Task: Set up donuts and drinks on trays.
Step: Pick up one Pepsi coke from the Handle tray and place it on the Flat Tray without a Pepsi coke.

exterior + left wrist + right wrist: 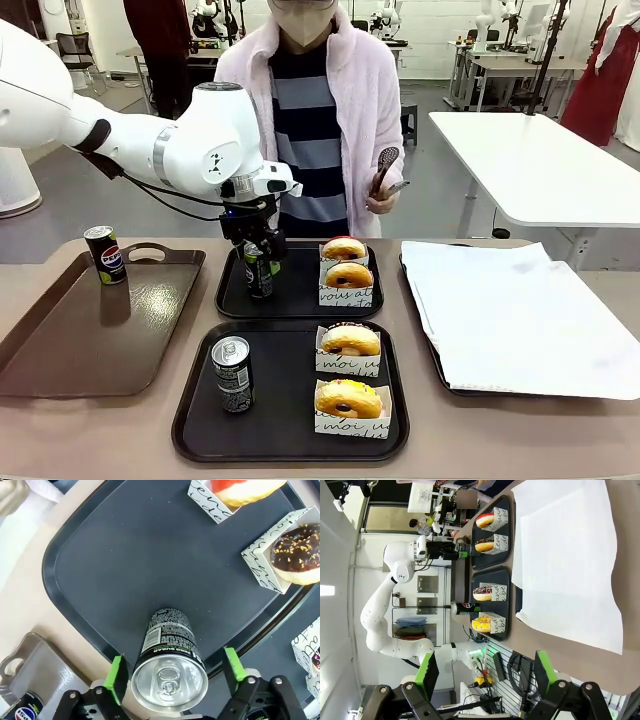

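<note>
Brown tabletop (90, 430) stretches out before me, carrying two black trays one behind the other. Nearest, the near black tray (195, 420) holds a grey-patterned can (233, 373) standing at its left and two donuts in white sleeves at its right, the yellow-glazed donut (348, 399) in front of a second donut (350, 341). Behind it, the far black tray (232, 300) carries two more sleeved donuts (348, 275) on its right side, and the black can (170, 650) stands upright on its left part. My left end effector (171, 672) sits around that can with its jaws spread, the green pads (117, 677) standing apart from the can's sides, so the can is released. My right end effector (486, 672) is spread wide too, holding nothing. To the left lies a brown tray with handles (60, 350), a Pepsi can (104, 254) at its far edge; to the right, a paper-lined tray (520, 320). Beyond, a person (310, 110) stands at the far side.
</note>
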